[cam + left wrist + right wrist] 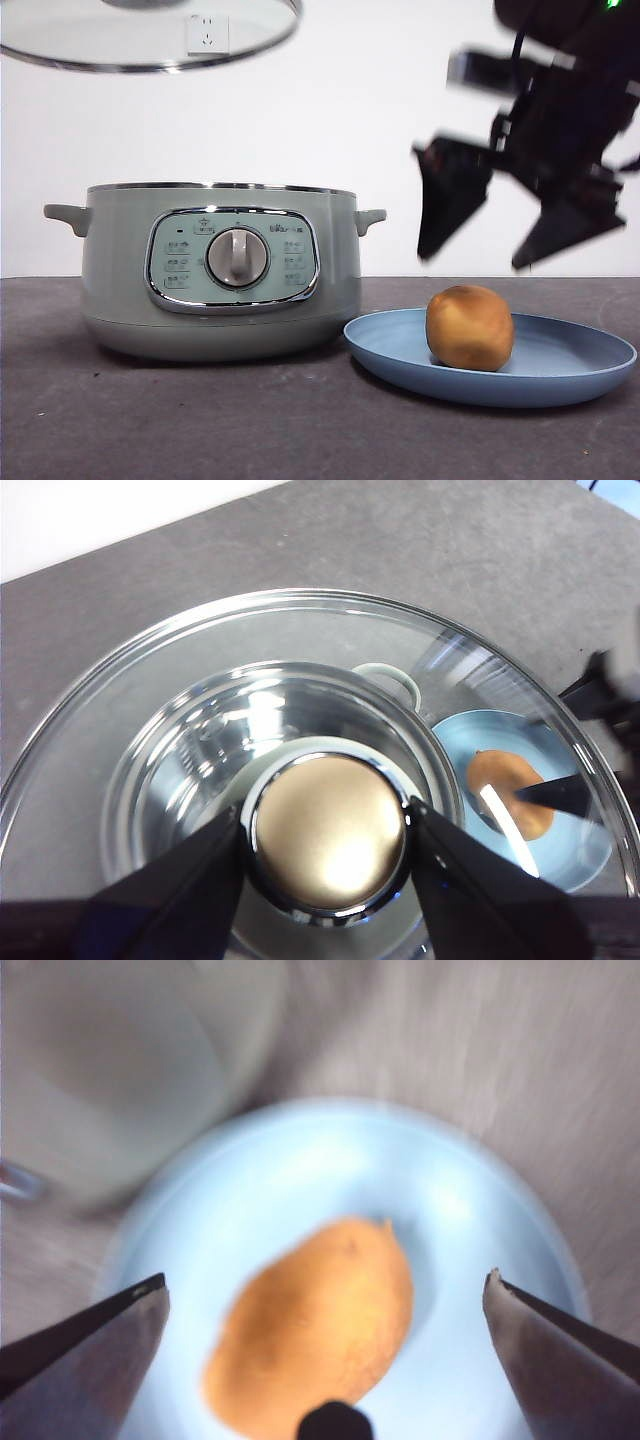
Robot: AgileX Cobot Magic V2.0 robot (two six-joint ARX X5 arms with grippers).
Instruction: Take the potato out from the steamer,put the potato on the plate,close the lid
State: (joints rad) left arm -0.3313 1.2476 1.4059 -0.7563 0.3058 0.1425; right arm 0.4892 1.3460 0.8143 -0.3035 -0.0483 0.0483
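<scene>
The potato (pixel 470 327), smooth and orange-tan, lies on the blue plate (pixel 580 365) beside the steamer (pixel 120 270), toward the surface's right side. The right end effector (pixel 500 225) hangs open above it, blurred. The left end effector (pixel 328 845) clamps what seems the lid's (pixel 250 30) knob, aloft.

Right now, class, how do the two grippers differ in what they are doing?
The left gripper is shut on the lid knob, holding it above the steamer; the right gripper is open and holds nothing, above the potato on the plate. Both hang clear of the table.
</scene>
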